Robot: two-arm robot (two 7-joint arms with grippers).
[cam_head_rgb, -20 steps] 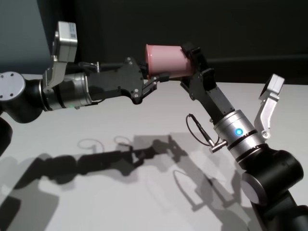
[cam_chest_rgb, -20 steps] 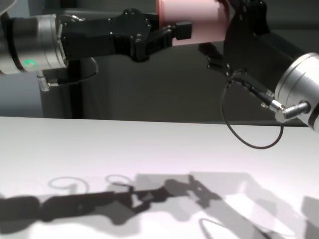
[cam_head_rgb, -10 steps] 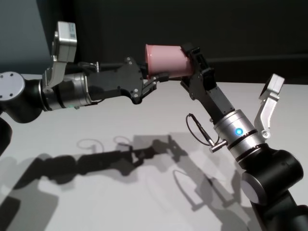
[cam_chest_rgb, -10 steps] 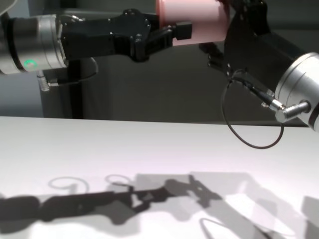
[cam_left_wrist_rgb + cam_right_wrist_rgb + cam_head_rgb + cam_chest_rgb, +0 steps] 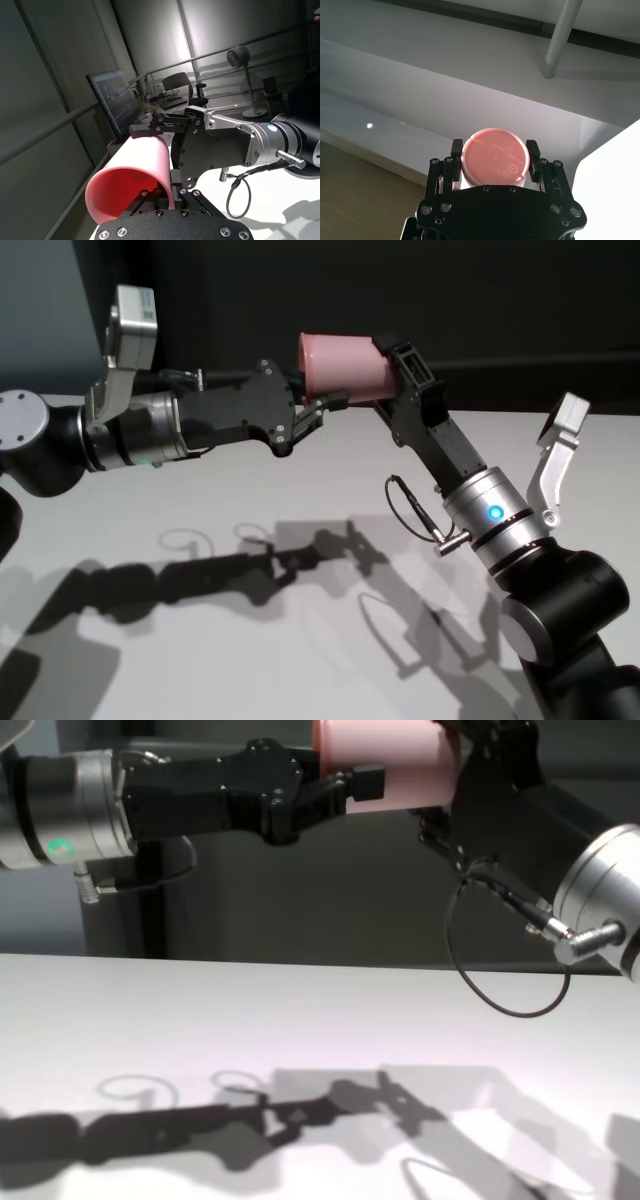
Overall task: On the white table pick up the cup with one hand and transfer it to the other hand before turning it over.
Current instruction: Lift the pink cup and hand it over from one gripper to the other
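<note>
We see the cup [image 5: 345, 367] held in mid-air, well above the white table [image 5: 250, 640], lying on its side between the two grippers. Its open rim faces the robot's left, toward the left gripper; its flat base faces the right gripper.

The right gripper [image 5: 400, 365], on the arm with the silver cylindrical wrist [image 5: 495, 515] and looped black cable [image 5: 410, 508], is closing on the cup at its base end. In the right wrist view we see one finger at each side of the cup's [image 5: 493, 162] wall, with the base [image 5: 492, 152] facing the camera.

The left gripper [image 5: 322, 402] reaches in from the left, its wrist showing a small green light [image 5: 60, 848]. Its fingertips [image 5: 362, 782] lie against the rim end of the cup [image 5: 385, 765] in the chest view. In the left wrist view the cup's [image 5: 132, 182] open mouth faces the camera at the lower left. This gripper's fingers are shut on the cup's wall at the rim, holding it.

Both arms cast dark shadows [image 5: 260, 570] on the table below.
</note>
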